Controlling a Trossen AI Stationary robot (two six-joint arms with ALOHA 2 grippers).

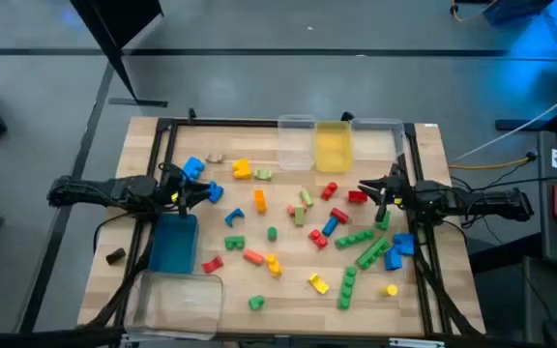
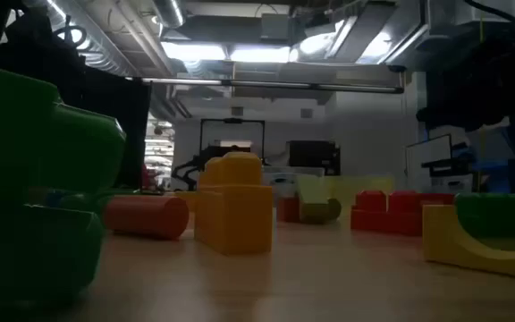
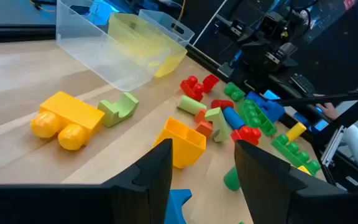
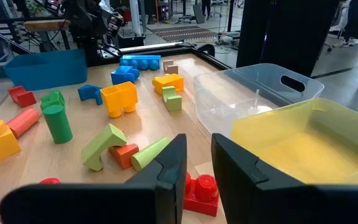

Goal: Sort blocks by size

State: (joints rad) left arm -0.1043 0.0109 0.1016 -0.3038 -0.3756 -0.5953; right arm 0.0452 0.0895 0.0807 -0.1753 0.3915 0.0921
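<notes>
Many blocks in red, green, blue, yellow and orange lie scattered on the wooden table [image 1: 153, 145]. My left gripper [image 1: 201, 191] hovers at the table's left, open and empty [image 3: 202, 152]. An orange block [image 3: 182, 142] lies just past its fingertips and a blue block [image 3: 178, 205] lies below them. My right gripper [image 1: 367, 190] is at the table's right, its fingers a narrow gap apart [image 4: 199, 146]. It stands over a red brick [image 4: 201, 190] that lies on the table, and it does not touch it.
A clear bin [image 1: 296, 142], a yellow bin [image 1: 333, 147] and another clear bin [image 1: 383, 135] stand at the far edge. A blue bin [image 1: 174, 244] and a clear bin [image 1: 177, 302] stand at the near left. In the low view, a green block [image 2: 34, 179] sits close to the camera.
</notes>
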